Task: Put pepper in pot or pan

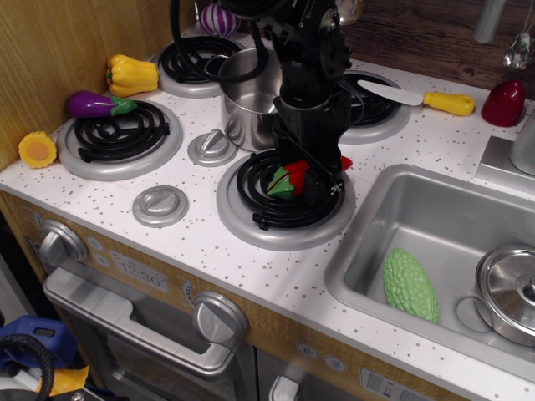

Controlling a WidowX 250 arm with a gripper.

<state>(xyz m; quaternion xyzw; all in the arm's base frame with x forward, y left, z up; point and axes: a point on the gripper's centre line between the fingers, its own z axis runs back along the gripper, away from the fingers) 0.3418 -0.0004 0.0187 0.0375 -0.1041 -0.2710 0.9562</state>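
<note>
1 red pepper point(290, 176) is my target, lying flat on the front-centre burner point(284, 200), with my tool point(320, 175) down over its middle. I judge it a light, stiff, hollow plastic toy with a glossy skin, so it may slip or roll under a loose pinch; the mid-body, where the tool sits, looks like the best hold. Its long axis runs roughly left to right and slightly back, green stem end toward the front-left, red tip point(345, 162) poking out to the right of the tool. The fingers straddle the pepper and seem to be pressing on it, but I cannot tell from this view whether they have actually clenched. Just behind stands the open steel pot point(248, 107), touching or nearly touching the burner's rim. Farther out on the bench point(209, 251) are a purple eggplant point(99, 104), a yellow bell pepper point(132, 75) and a knife point(420, 98).
</note>
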